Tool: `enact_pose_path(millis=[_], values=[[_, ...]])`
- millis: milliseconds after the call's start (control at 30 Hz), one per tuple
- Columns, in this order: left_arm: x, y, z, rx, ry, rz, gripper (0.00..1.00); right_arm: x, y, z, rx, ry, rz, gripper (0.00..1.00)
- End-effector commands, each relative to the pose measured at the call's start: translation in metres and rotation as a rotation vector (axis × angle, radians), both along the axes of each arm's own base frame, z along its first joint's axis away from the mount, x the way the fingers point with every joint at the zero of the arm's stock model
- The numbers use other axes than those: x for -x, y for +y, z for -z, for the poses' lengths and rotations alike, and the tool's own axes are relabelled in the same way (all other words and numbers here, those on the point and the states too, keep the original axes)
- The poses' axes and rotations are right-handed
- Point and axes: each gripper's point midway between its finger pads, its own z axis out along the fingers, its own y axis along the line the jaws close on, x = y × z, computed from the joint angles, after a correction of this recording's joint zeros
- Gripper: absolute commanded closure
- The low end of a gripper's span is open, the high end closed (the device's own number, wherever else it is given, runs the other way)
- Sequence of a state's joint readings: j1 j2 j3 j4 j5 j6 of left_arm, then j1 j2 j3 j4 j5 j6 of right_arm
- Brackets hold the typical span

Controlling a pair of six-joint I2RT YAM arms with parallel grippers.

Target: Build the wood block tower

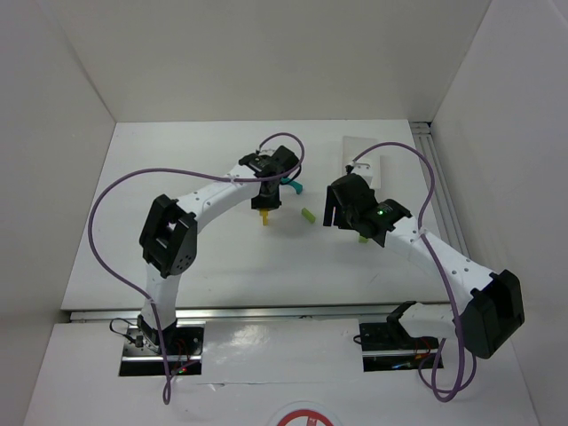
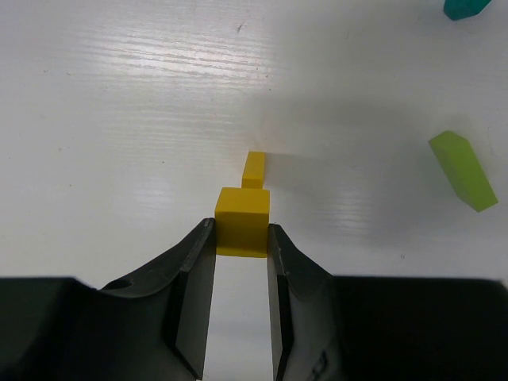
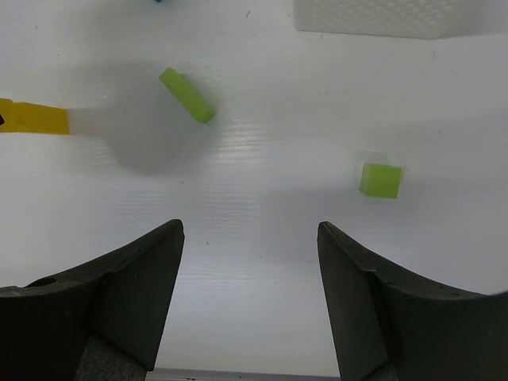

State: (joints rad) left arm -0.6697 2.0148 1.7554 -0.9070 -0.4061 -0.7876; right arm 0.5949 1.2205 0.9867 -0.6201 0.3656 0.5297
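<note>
My left gripper (image 1: pixel 266 201) (image 2: pixel 240 226) is shut on a yellow cube atop an upright yellow post, its lower end at the table; the post also shows in the top view (image 1: pixel 264 218) and at the left edge of the right wrist view (image 3: pixel 33 117). A lime-green post (image 1: pixel 308 216) (image 2: pixel 463 170) (image 3: pixel 186 94) lies flat just right of it. A teal piece (image 1: pixel 295 187) (image 2: pixel 466 8) lies behind the left gripper, mostly hidden. My right gripper (image 1: pixel 335 209) (image 3: pixel 250 226) is open and empty above bare table.
A small lime-green cube (image 3: pixel 380 180) (image 1: pixel 363 239) sits on the table under the right arm. A white rectangular tray (image 1: pixel 390 164) (image 3: pixel 373 20) stands at the back right. White walls enclose the table on three sides.
</note>
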Motion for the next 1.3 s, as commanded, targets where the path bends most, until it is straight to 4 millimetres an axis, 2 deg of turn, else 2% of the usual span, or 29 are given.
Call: enact_pose_path(millis=[0,133,433,933,1267], values=[[-0.003,0.001,-0.006,0.012,-0.016,0.004,0.8,-0.005,0.0,-0.004,-0.003,-0.021,0.006,0.24],[-0.002,-0.001,0.001,0.014,-0.003,0.008,0.79,-0.005,0.0,-0.004,-0.003,-0.021,0.006,0.24],[-0.003,-0.002,0.0,0.02,-0.01,0.008,0.78,-0.005,0.0,-0.004,-0.003,-0.021,0.006,0.24],[-0.004,-0.003,0.01,0.014,0.003,0.0,0.78,-0.004,-0.001,-0.001,0.003,-0.013,0.006,0.24],[-0.002,0.004,0.016,0.002,0.017,-0.01,0.78,-0.004,-0.001,-0.001,0.003,-0.013,0.006,0.24]])
